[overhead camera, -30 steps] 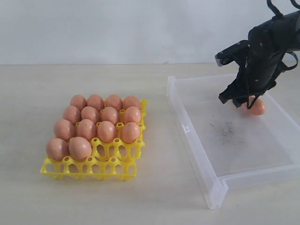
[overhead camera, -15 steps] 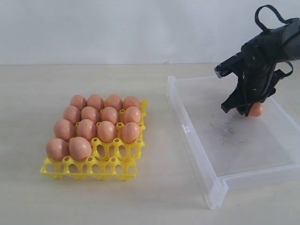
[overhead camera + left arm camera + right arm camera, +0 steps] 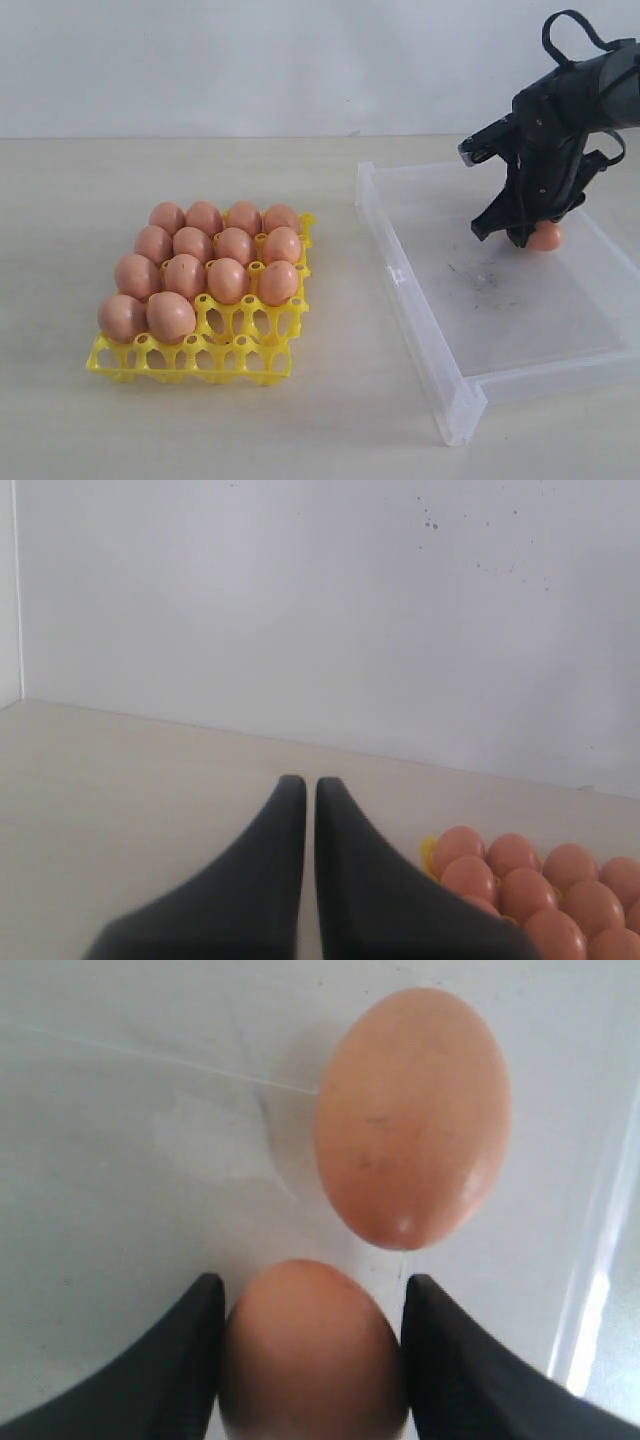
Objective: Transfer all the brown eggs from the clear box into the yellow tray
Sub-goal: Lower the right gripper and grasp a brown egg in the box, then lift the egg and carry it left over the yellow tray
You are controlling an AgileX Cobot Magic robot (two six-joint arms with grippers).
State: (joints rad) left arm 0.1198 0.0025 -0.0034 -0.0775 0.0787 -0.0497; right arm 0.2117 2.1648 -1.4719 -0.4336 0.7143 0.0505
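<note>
Black and two-fingered, the right tool (image 3: 312,1282) is closed on a brown egg (image 3: 310,1360) inside the clear box (image 3: 417,320), one finger pressed to each flank of the shell. Whether that egg rests on the box floor or is raised off it, I cannot tell. Just beyond the fingertips lies a second brown egg (image 3: 412,1120), on its side on the transparent floor and slightly apart from the gripped one. From the exterior view the tool reaches down into the far right part of the box, and only one orange-brown shell peeps out below it; which of the two it is cannot be told. Dark scuff marks smudge the floor nearer the middle of the box.

Well apart, on the left of the pale surface (image 3: 320,430), sits the yellow tray (image 3: 240,352). It carries fourteen brown eggs (image 3: 185,275), each upright in its own cup: three full rows of four, then two in the front row at the left, with bare lattice beside them.

The left tool (image 3: 307,780) hovers with its fingers almost touching, gripping nothing, the tray's eggs showing beyond it.
</note>
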